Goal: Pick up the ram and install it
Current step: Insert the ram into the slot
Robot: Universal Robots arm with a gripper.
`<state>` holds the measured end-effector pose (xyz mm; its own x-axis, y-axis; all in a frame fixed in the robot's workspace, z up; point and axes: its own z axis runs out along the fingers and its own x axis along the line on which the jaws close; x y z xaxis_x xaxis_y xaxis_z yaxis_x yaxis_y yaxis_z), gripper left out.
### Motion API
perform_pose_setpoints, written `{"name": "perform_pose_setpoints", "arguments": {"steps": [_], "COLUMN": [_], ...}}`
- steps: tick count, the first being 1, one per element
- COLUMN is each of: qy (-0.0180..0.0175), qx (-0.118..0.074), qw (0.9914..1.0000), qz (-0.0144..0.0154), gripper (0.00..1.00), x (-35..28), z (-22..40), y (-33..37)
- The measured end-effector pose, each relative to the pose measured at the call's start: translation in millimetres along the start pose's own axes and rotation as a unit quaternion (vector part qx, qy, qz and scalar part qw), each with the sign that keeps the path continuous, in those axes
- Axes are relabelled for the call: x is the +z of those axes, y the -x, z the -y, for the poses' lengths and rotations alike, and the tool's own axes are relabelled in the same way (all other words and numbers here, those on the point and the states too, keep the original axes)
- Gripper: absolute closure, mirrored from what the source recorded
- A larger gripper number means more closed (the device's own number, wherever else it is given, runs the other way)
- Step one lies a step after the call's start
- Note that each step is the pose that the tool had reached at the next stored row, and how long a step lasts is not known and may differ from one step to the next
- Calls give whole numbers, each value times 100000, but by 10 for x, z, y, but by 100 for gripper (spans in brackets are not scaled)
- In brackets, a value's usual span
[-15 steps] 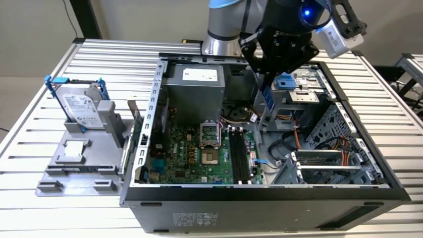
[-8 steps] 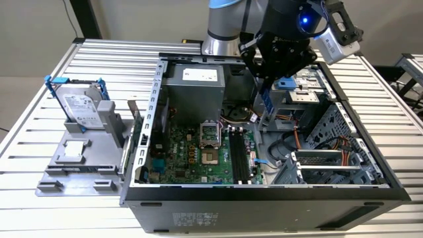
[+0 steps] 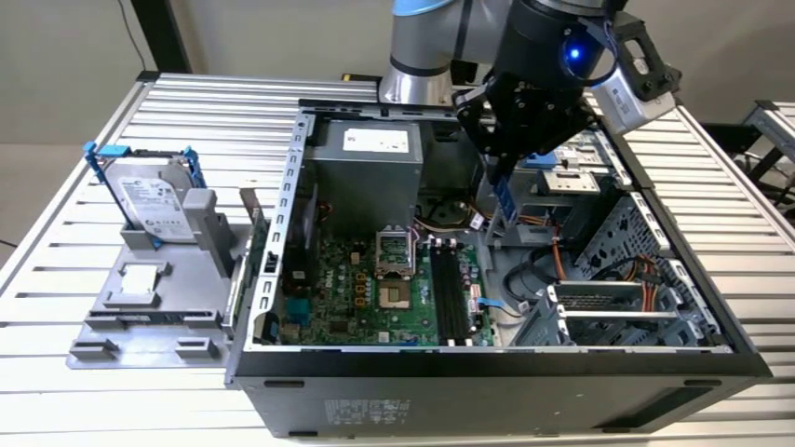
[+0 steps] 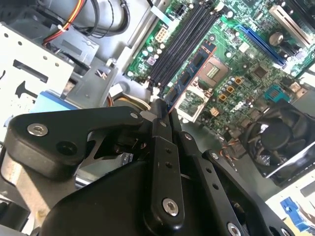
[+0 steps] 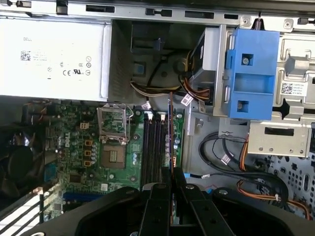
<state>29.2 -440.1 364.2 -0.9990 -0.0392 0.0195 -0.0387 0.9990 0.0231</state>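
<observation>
Blue-green and thin, the ram (image 3: 505, 200) hangs on edge from the gripper (image 3: 500, 170), whose fingers pinch its upper end and hide that part. It is held above and to one side of the black memory slots (image 3: 450, 293) of the motherboard (image 3: 354, 303). The open computer case (image 3: 497, 391) lies on a ribbed metal table (image 3: 44, 391), with a hard drive (image 3: 155, 209) upright at the exterior view's left.
</observation>
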Motion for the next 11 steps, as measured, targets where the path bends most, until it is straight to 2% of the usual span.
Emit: {"name": "perform_pose_setpoints", "arguments": {"steps": [11], "qy": [7], "qx": [111], "qw": [100000], "qz": [6], "gripper": [100], "x": [146], "z": [9], "y": [19]}}
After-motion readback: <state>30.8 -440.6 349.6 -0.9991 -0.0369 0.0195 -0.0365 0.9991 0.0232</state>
